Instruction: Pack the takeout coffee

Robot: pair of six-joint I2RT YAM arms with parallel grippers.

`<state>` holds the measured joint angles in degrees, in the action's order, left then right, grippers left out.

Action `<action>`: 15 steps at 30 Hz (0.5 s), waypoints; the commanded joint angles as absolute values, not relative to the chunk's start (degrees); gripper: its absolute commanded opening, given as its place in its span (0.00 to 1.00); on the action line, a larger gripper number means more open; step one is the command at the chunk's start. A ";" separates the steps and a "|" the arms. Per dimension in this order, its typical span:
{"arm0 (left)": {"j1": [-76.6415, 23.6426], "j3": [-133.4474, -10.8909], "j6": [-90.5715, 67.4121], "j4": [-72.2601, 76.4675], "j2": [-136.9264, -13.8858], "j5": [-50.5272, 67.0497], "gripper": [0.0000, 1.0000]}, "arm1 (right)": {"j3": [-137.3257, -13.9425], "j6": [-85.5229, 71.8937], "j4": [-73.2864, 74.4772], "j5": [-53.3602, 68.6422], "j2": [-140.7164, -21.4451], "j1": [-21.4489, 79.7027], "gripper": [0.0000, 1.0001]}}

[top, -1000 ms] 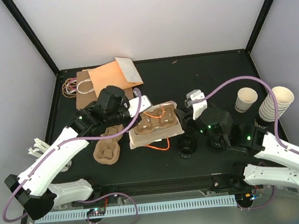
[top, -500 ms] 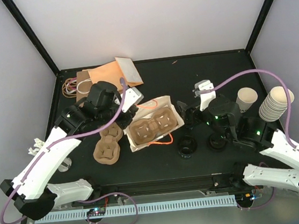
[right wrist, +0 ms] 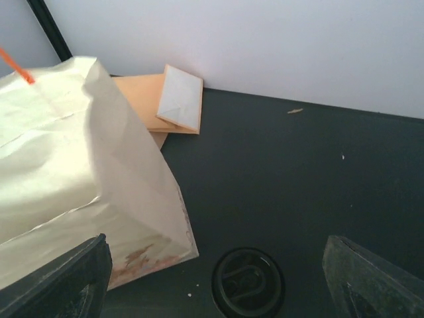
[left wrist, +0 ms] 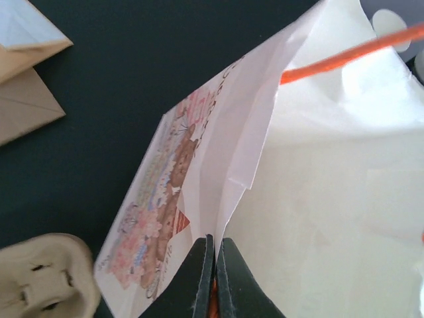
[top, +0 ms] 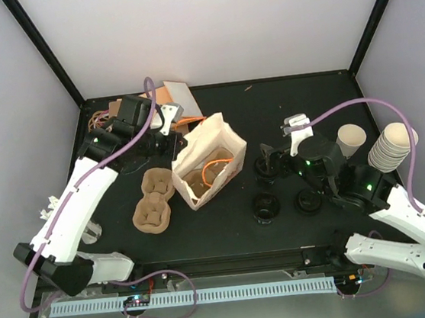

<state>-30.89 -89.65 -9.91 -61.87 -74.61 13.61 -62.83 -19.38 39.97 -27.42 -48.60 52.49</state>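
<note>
Paper bag point(left wrist: 311, 199), bear-printed with unreadable lettering, sits pinched in left claw point(left wrist: 215, 244).

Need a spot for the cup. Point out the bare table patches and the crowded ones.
Widest: back of the table, between the envelopes and right wall, behind the cup. Smaller: the near strip between tray and lids, before the bag. Crowded: back-left corner and around the lids.
</note>
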 commanded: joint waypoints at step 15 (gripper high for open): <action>-20.33 -93.15 -23.52 -54.22 -82.56 35.14 0.01 | -57.12 -22.65 46.13 -6.08 -54.11 36.46 0.96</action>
<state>-22.70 -91.57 -19.25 -57.93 -82.61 27.99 -57.34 -22.72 45.50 -13.26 -52.12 39.62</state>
